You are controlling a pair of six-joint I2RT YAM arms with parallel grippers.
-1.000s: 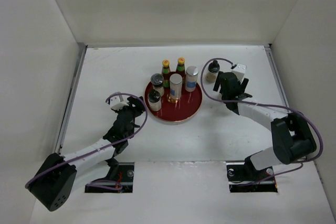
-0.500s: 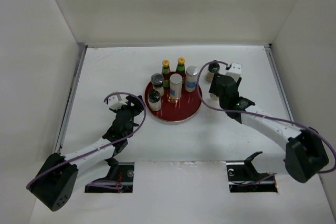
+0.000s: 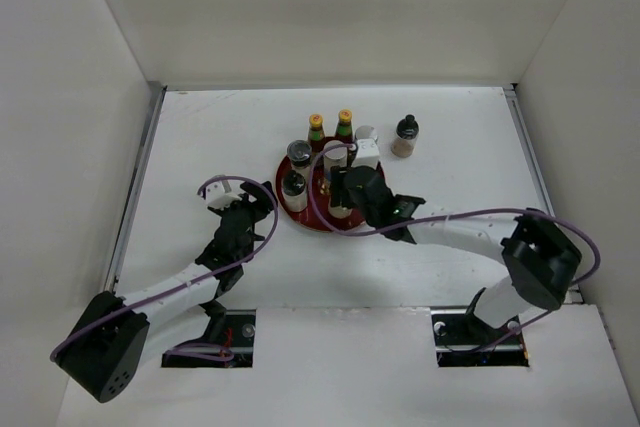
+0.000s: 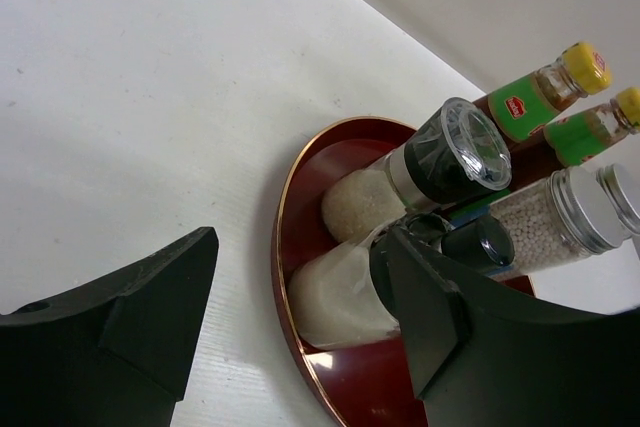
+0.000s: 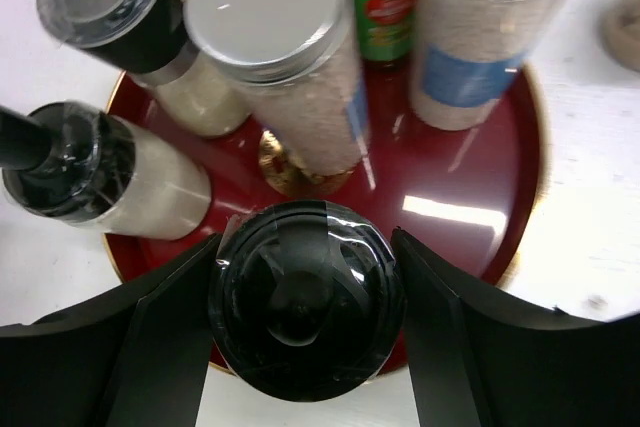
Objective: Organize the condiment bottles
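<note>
The left claw (image 4: 298, 247) sits low over the white table (image 4: 120, 97), just beside the left edge of the round red tray (image 5: 500, 147). Its two fingers are wide apart and there is nothing between them.

The right arm reaches across to the tray. The right claw (image 5: 305, 247) is squeezed onto the black cap of the held jar (image 5: 300, 312), with one finger on each side of it. This jar is over the near edge of the tray (I cannot tell if its bottom touches the tray).

On the left side of the tray stands the near jar (image 5: 75, 162), with a black cap and white stuff inside. Just behind it is the far jar (image 5: 115, 2), which looks much the same.

In the middle of the tray stands the middle shaker (image 5: 280, 37), with a silver lid. It is right on a gold spot (image 5: 285, 167). To the right of it, still on the tray, is the blue shaker (image 5: 490, 37), which has a blue label.

At the back of the tray stand a red bottle (image 3: 316, 132) and a second red bottle (image 3: 345, 125), side by side. Both have green necks and yellow caps.

Off the tray, far back on the right, the lone jar (image 3: 405, 135) stands on the table by itself.
</note>
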